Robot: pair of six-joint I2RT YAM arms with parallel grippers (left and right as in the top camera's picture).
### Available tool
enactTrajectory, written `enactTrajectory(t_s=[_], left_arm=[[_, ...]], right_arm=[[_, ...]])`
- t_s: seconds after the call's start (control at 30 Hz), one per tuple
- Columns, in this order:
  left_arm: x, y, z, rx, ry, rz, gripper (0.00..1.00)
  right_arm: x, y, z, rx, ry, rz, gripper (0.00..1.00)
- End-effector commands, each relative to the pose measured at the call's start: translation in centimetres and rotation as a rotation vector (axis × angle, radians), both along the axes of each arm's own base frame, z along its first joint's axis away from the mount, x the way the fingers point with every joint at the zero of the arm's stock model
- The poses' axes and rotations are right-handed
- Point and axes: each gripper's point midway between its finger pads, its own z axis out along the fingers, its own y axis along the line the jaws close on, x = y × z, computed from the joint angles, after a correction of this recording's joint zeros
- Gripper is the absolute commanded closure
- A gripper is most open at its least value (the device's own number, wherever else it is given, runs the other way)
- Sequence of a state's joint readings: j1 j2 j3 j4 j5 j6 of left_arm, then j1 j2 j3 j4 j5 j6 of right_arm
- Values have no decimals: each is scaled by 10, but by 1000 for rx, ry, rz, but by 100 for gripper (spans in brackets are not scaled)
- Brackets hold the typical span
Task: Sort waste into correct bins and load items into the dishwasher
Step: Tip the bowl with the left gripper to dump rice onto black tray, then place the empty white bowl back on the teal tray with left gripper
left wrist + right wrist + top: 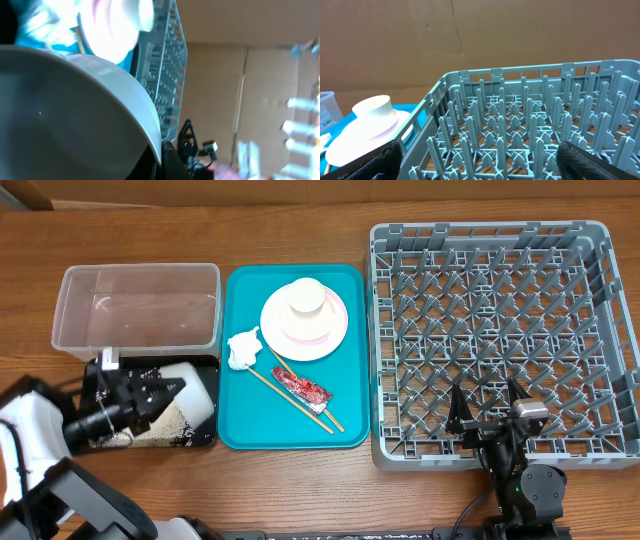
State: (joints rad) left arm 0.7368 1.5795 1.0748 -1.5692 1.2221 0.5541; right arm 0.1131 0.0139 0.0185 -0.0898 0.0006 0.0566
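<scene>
L gripper (160, 390) is closed on the rim of a white bowl (192, 395). The bowl is tipped on its side over the black tray (203, 436) at front-left of the table. Rice grains (158, 426) lie in that tray, just below the bowl mouth. R gripper (486, 398) has its jaws wide apart w/ nothing in them, at the front edge of the grey dish rack (500, 290). The teal tray (350, 410), betw. bins & rack, holds the plate (318, 330) w/ cup (300, 298) upside down on it, the napkin (242, 348), and the red wrapper (300, 386) lying across the chopsticks (262, 379). The clear tub (135, 305) sits behind the black tray.
</scene>
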Motion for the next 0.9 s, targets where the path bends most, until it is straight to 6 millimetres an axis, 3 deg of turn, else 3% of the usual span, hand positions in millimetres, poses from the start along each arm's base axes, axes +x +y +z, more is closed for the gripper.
enactTrajectory(t_s=[0.0,0.1,0.2,0.37,0.57,0.87], left_arm=[[11,-16,30,86,-98,-88,96],[17,-34,40,125,-102,-166,96],[24,-53,36,237,-32,-258,96],[27,-80,10,418,98,-351,96],[15,-107,-26,734,226,-460,96],[-9,-139,-49,1089,292,-505,96]], right_arm=[[0,0,-2,8,-4,-1,0],[0,0,-2,8,-4,-1,0],[0,0,-2,8,-4,-1,0],[0,0,-2,8,-4,-1,0],[0,0,-2,8,-4,-1,0],[0,0,-2,8,-4,-1,0]])
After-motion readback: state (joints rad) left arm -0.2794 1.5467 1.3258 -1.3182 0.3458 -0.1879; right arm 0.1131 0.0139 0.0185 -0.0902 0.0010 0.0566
